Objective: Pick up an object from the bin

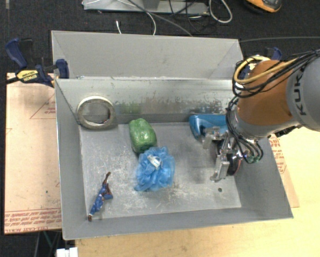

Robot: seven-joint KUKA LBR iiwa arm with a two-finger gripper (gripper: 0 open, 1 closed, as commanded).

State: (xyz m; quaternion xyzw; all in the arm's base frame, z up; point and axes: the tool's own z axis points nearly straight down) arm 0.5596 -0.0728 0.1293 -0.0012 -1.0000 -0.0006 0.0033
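Observation:
My gripper [220, 170] hangs low over the bin's right side, above bare floor. Just behind it, by the back wall, lies a blue plastic thing [204, 125], partly hidden under the arm. To the left of the gripper, a crumpled blue mesh sponge [155, 169] rests in the middle of the bin. A green lumpy block [142, 134] lies just behind the sponge, touching it or nearly so. I see nothing held at the gripper's tip.
A roll of pale tape [96, 112] leans in the back left corner. A small blue and brown toy figure [100, 197] lies near the front left. The orange wrist cover and cables overhang the bin's right wall.

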